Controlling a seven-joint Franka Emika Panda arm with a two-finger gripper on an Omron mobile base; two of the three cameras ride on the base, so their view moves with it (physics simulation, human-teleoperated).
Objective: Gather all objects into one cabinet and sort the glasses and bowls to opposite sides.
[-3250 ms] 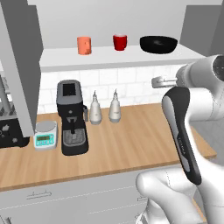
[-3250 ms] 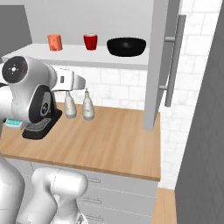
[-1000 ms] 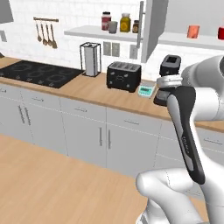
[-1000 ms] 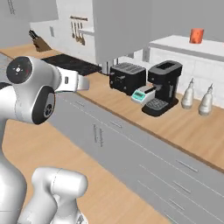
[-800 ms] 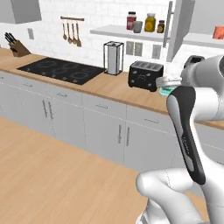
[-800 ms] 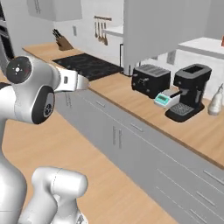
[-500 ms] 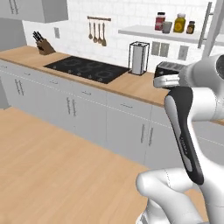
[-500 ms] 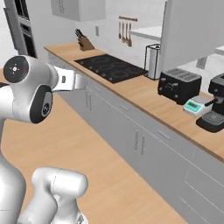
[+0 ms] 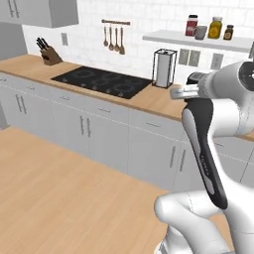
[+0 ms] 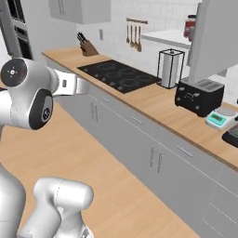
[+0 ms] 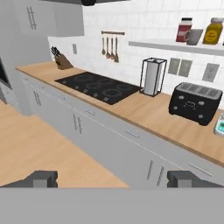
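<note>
A wooden counter (image 11: pixel 144 111) is running diagonally from the left of the hand view toward the lower right, sitting on light-grey base cabinets (image 11: pixel 100 138) with slim bar handles. A black cooktop (image 11: pixel 97 86) is lying flush in the counter at centre, with a knife block (image 11: pixel 61 61) standing at upper left near the far end. White tiles are covering the wall (image 11: pixel 131 22), where utensils (image 11: pixel 110 43) are hanging from a rail. A paper-towel holder (image 11: pixel 152 77) is standing just right of the cooktop, and a black toaster (image 11: pixel 195 103) is sitting farther right (its slots facing up). An open shelf (image 11: pixel 175 45) is crossing the upper right. Pale wood flooring (image 11: pixel 39 153) is filling the lower left under even, soft light.
</note>
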